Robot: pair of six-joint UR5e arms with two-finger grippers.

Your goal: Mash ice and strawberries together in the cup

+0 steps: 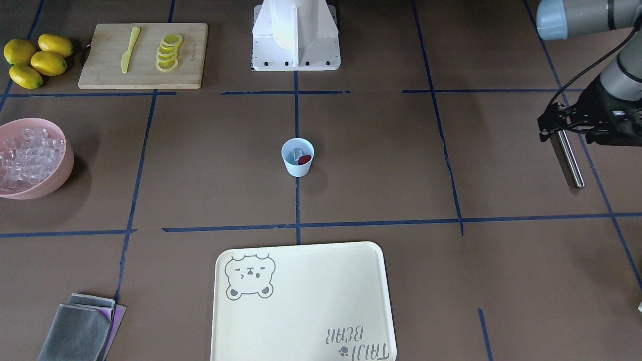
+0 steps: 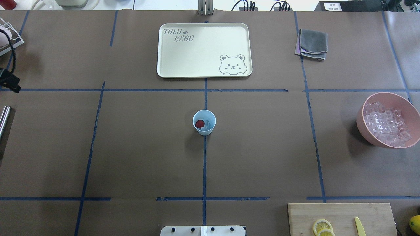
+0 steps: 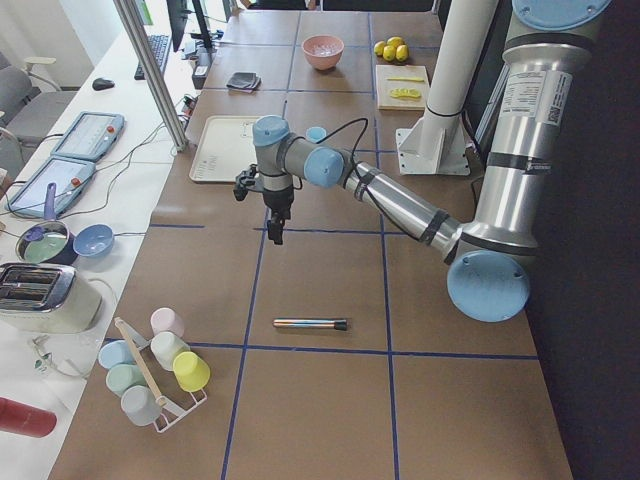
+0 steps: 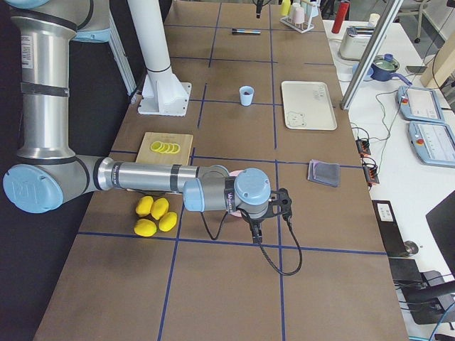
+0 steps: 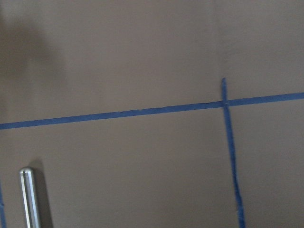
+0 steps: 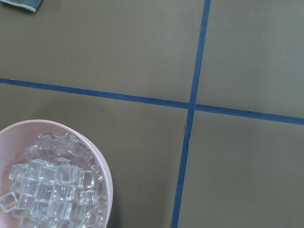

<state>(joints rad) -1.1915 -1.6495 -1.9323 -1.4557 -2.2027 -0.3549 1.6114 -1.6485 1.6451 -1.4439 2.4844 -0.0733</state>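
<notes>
Status: loading looks done, mashing not started

cup (image 1: 298, 163) stands upright mid-table (image 1: 401, 165), on the centre blue tape line, well apart from both arms. Inside it is ice (image 1: 297, 153), a couple of clear cubes as far as I can count, and one strawberry (image 1: 305, 159) lying against them. The berry looks whole and dark red, with no juice or pulp visible. The cubes look intact, though they're small in frame. My read is zero crushing so far

The masher looks to be the steel rod (image 1: 572, 163). It lies flat on the table off at the robot's left end with nothing gripping it. left gripper (image 3: 275, 236) hangs above the table near it, fingers pointing down, nothing seen between them. How wide the jaws stand I can't tell from these angles; the wrist cam shows only the rod's rounded tip and tape

right gripper (image 4: 257, 233) hovers beside the pink bowl (image 2: 362, 127) of spare cubes (image 2: 387, 123). Only the side cam catches it, carrying nothing, though I can't tell whether it's spread or closed

Left to do, my guess: grab the rod, carry it to the cup, pound. The cup is light tapered plastic with no handle, so it's likely to tip or skid unless the other arm steadies it
</notes>
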